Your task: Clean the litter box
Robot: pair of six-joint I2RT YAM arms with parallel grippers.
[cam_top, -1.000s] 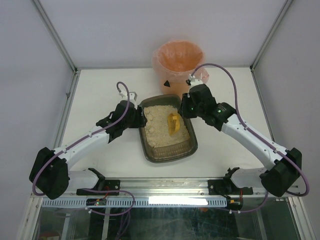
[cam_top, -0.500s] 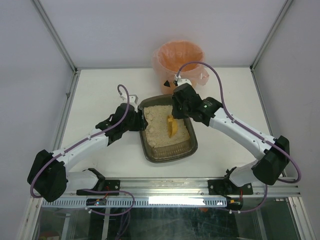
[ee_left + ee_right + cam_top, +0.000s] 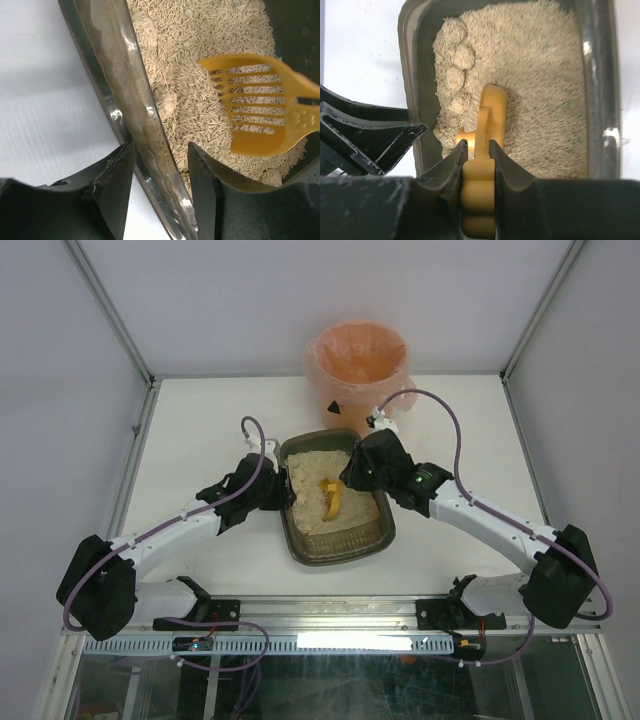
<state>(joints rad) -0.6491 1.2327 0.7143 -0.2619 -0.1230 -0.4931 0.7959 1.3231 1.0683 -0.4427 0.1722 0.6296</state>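
Observation:
The litter box is a dark tray of beige litter in the middle of the table. My left gripper straddles its left rim, one finger outside on the table side and one inside over the litter, closing on the rim. My right gripper is shut on the handle of the yellow slotted scoop. The scoop's head is held above the litter near the middle; its slotted blade also shows in the left wrist view. Pale clumps lie along the left wall.
A pink-lined round bin stands just behind the box at the table's back edge. Metal frame posts and white walls border the table on the left, right and back. My left gripper's body sits close beside the scoop.
My right gripper has moved the scoop slightly left and down over the litter. My left gripper has stayed on the left rim.

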